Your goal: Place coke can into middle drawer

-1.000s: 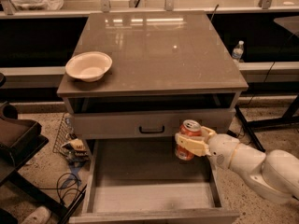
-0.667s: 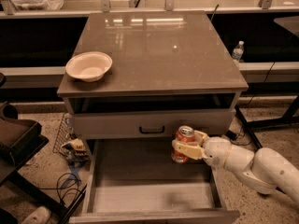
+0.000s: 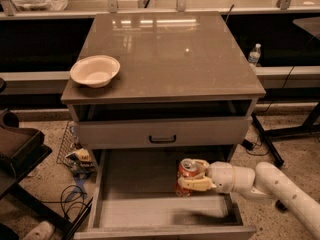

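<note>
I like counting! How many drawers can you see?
2. The upper drawer has a black handle; the middle drawer is open below it, and the gripper holds the coke can there. More may be hidden.

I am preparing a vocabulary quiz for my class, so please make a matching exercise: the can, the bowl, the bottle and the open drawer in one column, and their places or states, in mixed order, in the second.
Column one
1. can
2. bowl
3. bottle
4. drawer

Column two
A. on the cabinet top, left side
B. pulled open
C. standing behind the cabinet, to the right
D. gripped by the end effector, which reaches in from the right over the drawer

Pairs: 1-D, 2-A, 3-C, 4-B
</note>
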Motion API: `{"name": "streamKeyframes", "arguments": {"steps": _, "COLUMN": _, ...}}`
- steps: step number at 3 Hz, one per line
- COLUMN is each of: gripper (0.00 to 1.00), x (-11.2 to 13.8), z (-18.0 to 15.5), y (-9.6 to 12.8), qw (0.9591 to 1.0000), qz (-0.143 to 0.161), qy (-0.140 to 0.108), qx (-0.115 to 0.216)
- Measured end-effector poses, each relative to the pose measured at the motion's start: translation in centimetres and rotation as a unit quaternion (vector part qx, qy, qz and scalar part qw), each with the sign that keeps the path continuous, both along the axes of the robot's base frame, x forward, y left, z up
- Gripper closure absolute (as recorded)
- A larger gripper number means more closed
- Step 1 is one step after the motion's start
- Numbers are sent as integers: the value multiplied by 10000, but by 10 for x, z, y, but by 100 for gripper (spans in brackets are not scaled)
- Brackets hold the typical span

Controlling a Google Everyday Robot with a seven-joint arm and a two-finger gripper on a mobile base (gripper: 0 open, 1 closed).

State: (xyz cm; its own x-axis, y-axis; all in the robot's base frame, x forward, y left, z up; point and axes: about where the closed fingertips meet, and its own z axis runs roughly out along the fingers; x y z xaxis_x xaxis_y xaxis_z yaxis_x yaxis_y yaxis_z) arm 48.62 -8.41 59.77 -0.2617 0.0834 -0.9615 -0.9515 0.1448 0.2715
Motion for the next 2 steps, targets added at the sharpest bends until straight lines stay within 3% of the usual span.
{"name": "streamKeyframes", "arguments": {"steps": 1, "gripper": 100, "x": -20, "z": 8, "y": 3, "qw": 9991, "qz": 390, "qy": -36, "qx": 166}}
{"name": "streamKeyframes", "arguments": {"steps": 2, "gripper": 100, "x": -20, "z": 8, "y": 3, "qw": 9991, "qz": 391, "qy": -36, "qx": 167}}
